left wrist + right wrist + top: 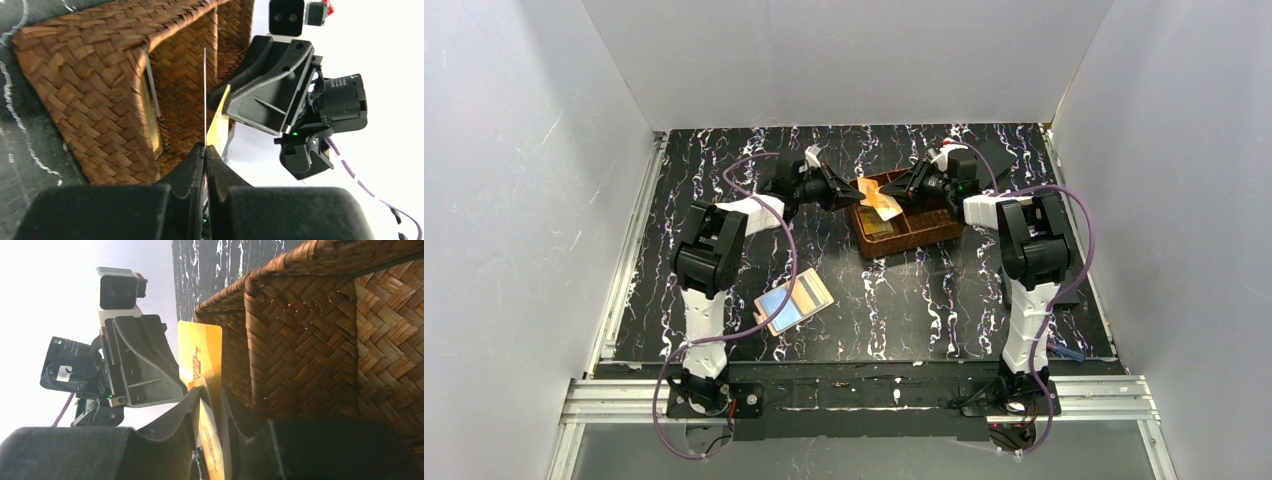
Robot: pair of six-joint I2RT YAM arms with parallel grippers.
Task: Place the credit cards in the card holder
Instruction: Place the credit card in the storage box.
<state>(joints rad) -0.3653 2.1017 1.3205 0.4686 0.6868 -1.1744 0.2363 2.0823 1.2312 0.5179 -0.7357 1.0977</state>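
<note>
The card holder (794, 300) lies open on the table near the left arm, orange and blue faces up. My left gripper (842, 190) is shut on a thin credit card seen edge-on (205, 95) above the brown woven basket (919, 225). My right gripper (902, 186) faces it and is closing on an orange credit card (211, 440). The two cards meet between the grippers (881, 200). The left-held card stands upright in the right wrist view (200, 352); the right-held card shows yellow in the left wrist view (218, 125). More cards lean inside the basket (150, 115).
The woven basket (85, 75) has dividing walls (260, 340) right below both grippers. The opposite gripper shows close in each wrist view, the right one (270, 95) and the left one (140, 370). White enclosure walls surround the black marbled table (944, 300).
</note>
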